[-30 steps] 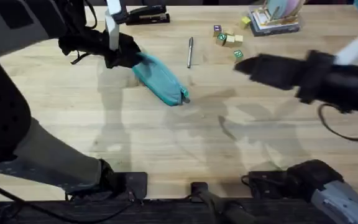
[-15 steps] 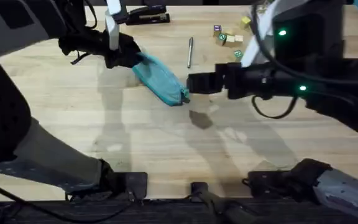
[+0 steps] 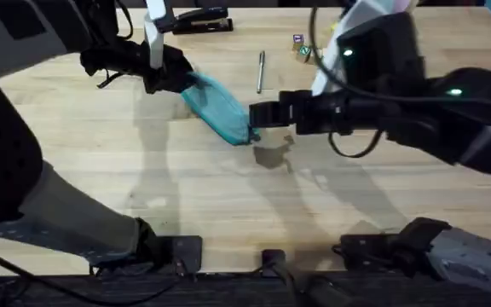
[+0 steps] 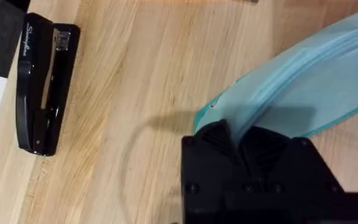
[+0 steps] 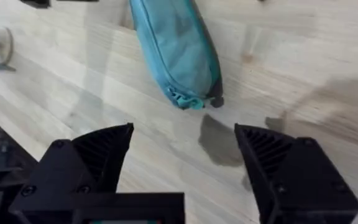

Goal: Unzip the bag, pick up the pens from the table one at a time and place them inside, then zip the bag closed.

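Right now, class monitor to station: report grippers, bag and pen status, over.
Left gripper shut on the bag at its far end. Right gripper open, just short of the zipper pull. Pen on the table, nothing blocking.

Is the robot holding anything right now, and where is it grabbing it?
Yes. The left pincer is pinching the bag at its far end, away from the zipper pull. The right pincer is open and holds nothing.
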You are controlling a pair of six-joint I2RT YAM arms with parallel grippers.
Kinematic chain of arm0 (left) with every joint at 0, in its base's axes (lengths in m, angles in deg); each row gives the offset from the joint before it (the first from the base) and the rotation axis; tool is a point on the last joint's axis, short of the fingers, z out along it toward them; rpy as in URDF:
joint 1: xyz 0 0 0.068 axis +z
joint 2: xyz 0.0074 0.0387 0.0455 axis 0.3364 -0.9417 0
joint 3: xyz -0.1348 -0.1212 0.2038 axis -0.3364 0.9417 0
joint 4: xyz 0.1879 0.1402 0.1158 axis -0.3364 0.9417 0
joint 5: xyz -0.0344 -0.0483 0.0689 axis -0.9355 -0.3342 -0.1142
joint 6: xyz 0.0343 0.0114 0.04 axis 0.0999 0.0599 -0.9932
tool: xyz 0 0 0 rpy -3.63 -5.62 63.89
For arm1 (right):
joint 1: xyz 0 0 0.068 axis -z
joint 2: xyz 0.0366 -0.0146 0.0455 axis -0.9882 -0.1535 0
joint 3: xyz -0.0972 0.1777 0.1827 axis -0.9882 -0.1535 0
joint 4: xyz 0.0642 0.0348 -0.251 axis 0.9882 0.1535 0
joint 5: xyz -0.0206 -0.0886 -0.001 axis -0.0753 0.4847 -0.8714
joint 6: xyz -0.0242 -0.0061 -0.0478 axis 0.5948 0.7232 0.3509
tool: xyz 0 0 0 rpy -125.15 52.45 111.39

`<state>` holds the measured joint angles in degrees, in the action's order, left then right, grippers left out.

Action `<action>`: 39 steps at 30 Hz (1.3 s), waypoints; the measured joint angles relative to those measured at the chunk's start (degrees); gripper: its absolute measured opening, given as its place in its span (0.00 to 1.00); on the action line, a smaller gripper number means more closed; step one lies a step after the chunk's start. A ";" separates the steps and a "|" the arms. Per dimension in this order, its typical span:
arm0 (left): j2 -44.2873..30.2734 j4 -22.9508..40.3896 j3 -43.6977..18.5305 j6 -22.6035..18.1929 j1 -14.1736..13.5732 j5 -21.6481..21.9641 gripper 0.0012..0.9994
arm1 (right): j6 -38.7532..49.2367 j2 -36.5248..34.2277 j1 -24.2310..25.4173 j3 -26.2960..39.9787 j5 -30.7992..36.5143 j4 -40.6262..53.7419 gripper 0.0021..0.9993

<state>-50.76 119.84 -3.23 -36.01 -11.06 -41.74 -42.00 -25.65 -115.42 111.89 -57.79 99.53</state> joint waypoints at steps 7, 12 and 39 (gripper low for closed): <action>0.00 0.01 0.00 0.00 0.00 -0.02 0.04 | -0.01 -7.66 -2.40 0.00 0.62 -4.08 1.00; 0.01 0.01 0.00 0.00 0.00 -0.02 0.04 | -0.01 -11.25 -2.48 0.00 0.97 -7.42 1.00; 0.01 0.01 0.00 0.00 0.00 -0.24 0.04 | -0.28 -15.37 -2.72 0.28 1.02 -12.05 0.29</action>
<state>-50.75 119.85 -3.23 -36.01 -11.06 -41.98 -42.28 -41.02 -118.14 112.18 -56.78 87.48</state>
